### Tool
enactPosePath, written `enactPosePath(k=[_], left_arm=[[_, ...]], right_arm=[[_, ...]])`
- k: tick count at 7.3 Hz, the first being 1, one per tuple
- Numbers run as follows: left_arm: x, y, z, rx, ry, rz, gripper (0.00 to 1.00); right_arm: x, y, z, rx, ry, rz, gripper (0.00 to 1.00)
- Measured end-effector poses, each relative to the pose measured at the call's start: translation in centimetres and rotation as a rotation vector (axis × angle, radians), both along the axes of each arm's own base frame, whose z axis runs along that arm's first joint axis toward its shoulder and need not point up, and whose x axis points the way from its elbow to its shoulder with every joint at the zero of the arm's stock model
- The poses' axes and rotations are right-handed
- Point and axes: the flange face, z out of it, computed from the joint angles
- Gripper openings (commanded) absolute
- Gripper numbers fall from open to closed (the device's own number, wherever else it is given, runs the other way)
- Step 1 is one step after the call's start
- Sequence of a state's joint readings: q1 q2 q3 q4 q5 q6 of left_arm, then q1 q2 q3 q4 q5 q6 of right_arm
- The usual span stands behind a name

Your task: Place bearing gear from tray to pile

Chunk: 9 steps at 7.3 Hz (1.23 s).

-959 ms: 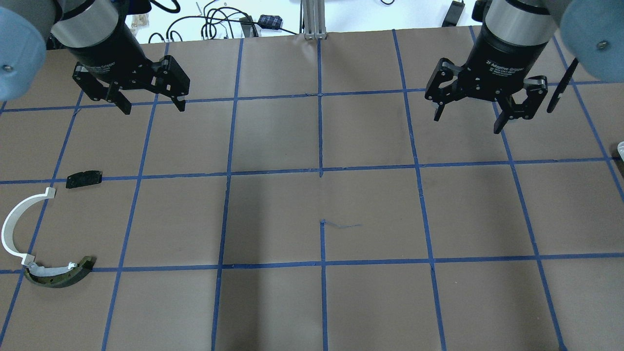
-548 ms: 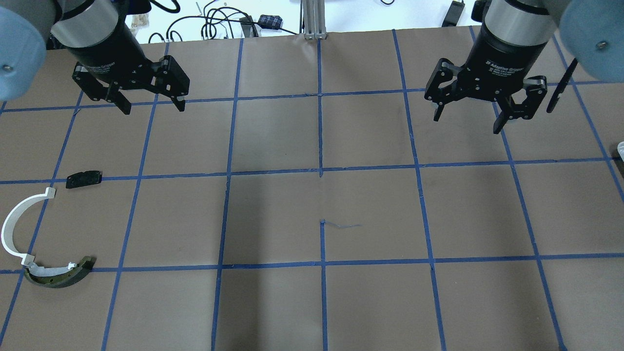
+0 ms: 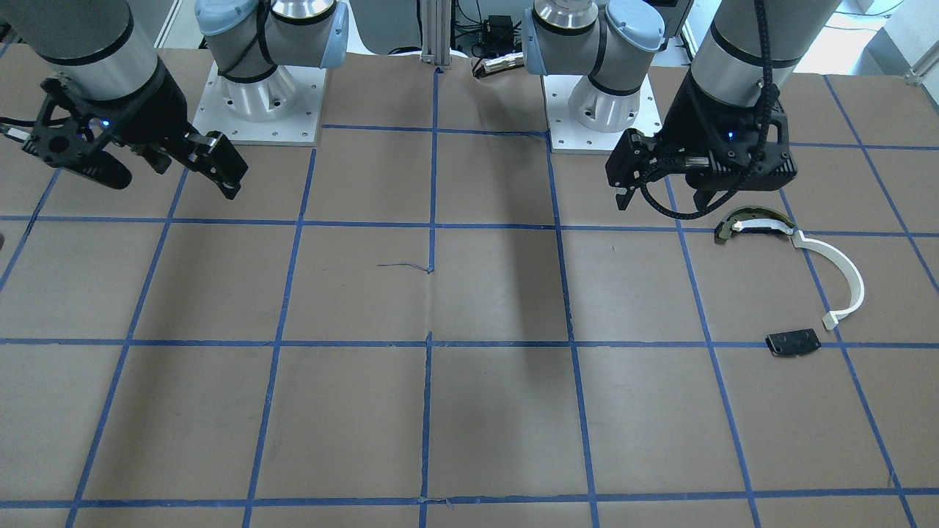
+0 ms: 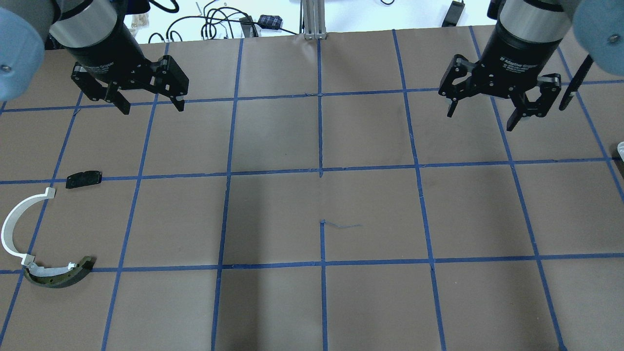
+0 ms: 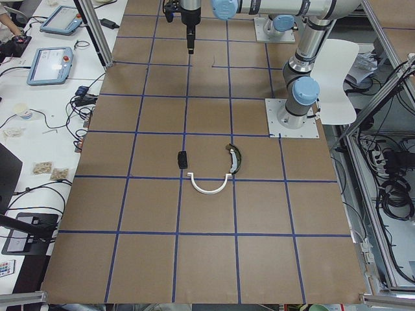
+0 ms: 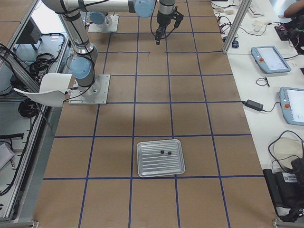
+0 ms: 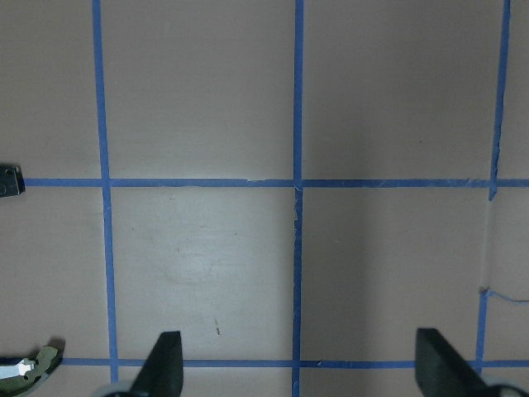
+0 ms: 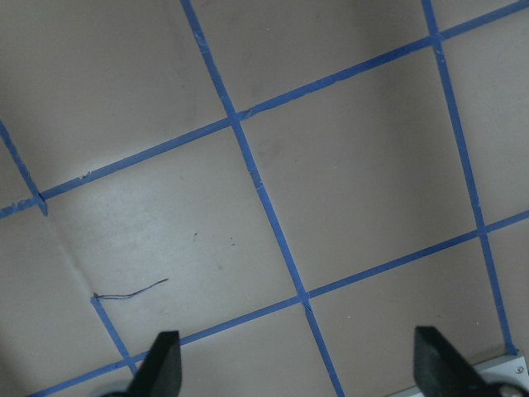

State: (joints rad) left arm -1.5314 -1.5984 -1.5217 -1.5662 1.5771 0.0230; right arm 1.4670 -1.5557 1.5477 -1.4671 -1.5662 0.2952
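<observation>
The pile lies on the table's left side: a white arc strip (image 4: pixel 12 229), a dark olive-edged curved piece (image 4: pixel 58 275) and a flat black plate (image 4: pixel 84 179). They also show in the front view, the arc (image 3: pixel 843 275) among them. A metal tray (image 6: pixel 147 166) near the right end holds two small dark parts (image 6: pixel 162 152); I cannot tell which is the bearing gear. My left gripper (image 4: pixel 153 106) is open and empty, above the table to the right of the pile. My right gripper (image 4: pixel 480 120) is open and empty, far from the tray.
Brown paper with a blue tape grid covers the table. The two arm base plates (image 3: pixel 264 110) stand at the robot's edge. Cables and a metal post (image 4: pixel 314 19) lie beyond the far edge. The olive piece's tip shows in the left wrist view (image 7: pixel 33 364).
My right gripper has moved right and a little farther from the robot, still open. The left gripper and the pile have not moved.
</observation>
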Motion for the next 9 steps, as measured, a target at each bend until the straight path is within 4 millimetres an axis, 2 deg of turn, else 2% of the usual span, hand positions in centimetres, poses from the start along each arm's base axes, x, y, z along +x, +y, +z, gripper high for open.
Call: enactPosePath(k=[2,4,7,8,9], left_arm=[[0.1,0.0,0.1,-0.001,-0.001,0.001,1.0],[0.2,0.1,0.2,-0.003,-0.003,0.002,1.0],[0.2,0.1,0.2,-0.004,-0.003,0.002,1.0],[0.2,0.1,0.2,-0.004,-0.002,0.003,1.0],[0.2,0.1,0.2,-0.004,-0.002,0.003,1.0]], right_arm=[[-10.6,-1.3,-0.5,-0.009,-0.011,-0.07,1.0],[-22.4,-1.9,-3.2,-0.004,-0.021,-0.089,1.0],[-38.4,-2.1,-9.8,-0.034,0.03,-0.072,1.0],[-42.3,-2.1,-12.7,-0.037,0.038,-0.08,1.0],[-45.1,-2.4,-15.7,-0.031,0.048,-0.086,1.0]])
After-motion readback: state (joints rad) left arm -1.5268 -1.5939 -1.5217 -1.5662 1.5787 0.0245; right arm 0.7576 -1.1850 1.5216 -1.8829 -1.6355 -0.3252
